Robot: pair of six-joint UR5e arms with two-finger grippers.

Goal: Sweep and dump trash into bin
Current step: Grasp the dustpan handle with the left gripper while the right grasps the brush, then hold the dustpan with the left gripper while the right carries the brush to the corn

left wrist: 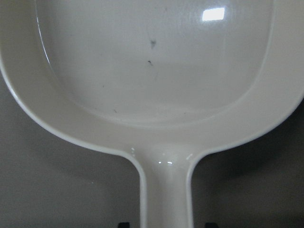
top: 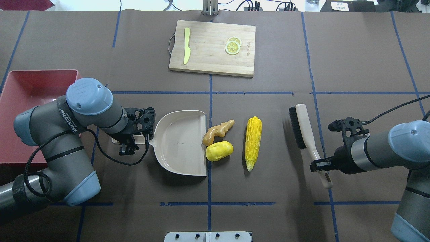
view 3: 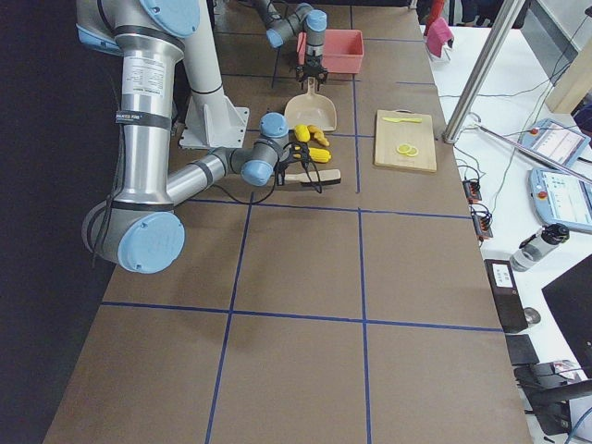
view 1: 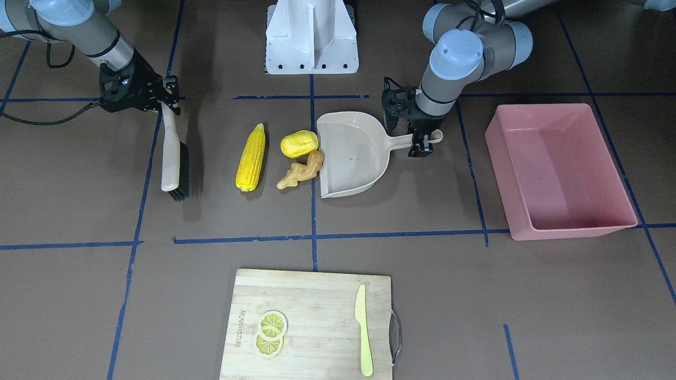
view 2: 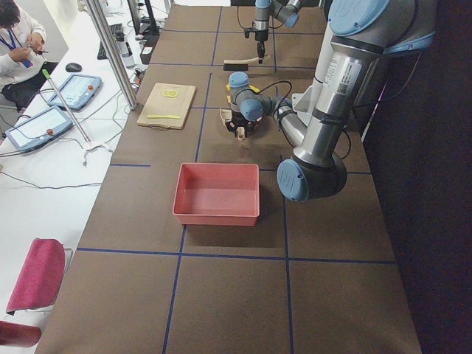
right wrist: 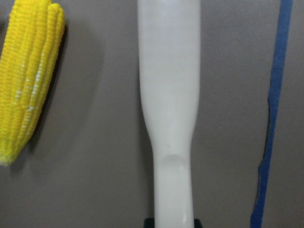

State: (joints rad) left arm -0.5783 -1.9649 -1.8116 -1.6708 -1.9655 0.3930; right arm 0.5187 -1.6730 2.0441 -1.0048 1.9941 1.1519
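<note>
Currently, front-facing view: left gripper [view 1: 421, 145] closing around dustpan [view 1: 351, 158] handle; right gripper [view 1: 169, 104] clamped on brush [view 1: 171, 153] handle. Overhead view: corn cob [top: 253, 141], potato piece [top: 219, 150], ginger root [top: 217, 131] between dustpan mouth and brush; pink bin [top: 33, 84] at far left.

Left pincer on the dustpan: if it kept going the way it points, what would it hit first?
The left pincer seems to point almost straight down, closing around the dustpan handle, so it would likely meet the table just beneath that handle.
</note>
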